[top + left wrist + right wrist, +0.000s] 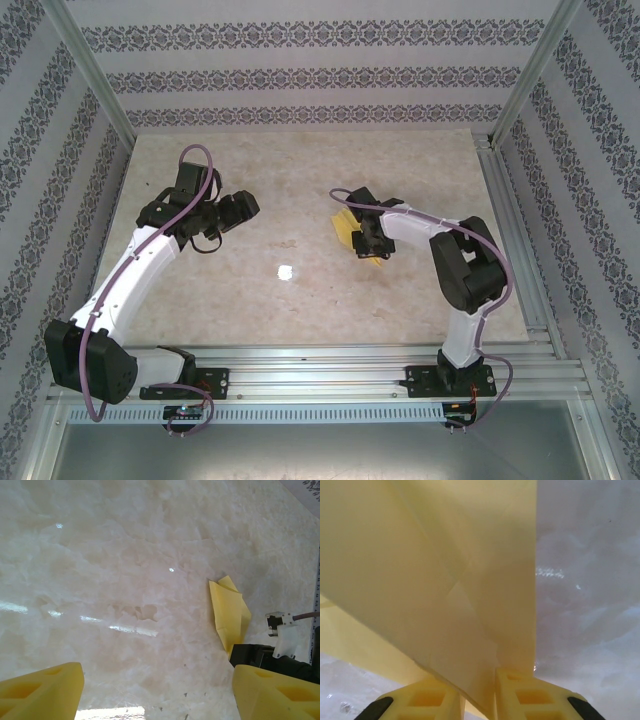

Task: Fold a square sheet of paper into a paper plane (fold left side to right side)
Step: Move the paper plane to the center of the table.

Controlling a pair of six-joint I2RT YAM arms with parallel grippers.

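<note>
Nearest the left wrist lens, the yellow fingertips point(42, 695) of the left gripper point(157, 700) are seen at the two lower corners. They are set wide apart, with nothing held between them and only the marbled table point(110, 570) beneath. Further right in that view, the folded yellow paper point(230, 611) is shown as a narrow, creased, pointed shape, and its lower end is hidden behind a black part of the right arm point(270, 662). In the overhead view the left arm point(140, 265) is seen rising from its base at lower left and bent at the elbow, its gripper aimed rightward over bare table, well apart from the paper. A white glare spot point(285, 271) is visible between the arms. The right arm is folded sharply above its base, with the forearm reaching leftward and the right gripper point(368, 240) pointed down onto the paper, right of the table's centre. Yellow is visible on both sides of the fingers. From the right wrist, diagonal creases are resolved that the overhead view does not show. There the sheet is seen pinched between the nearly closed jaws. Whether its far edge rests on the table cannot be told.
</note>
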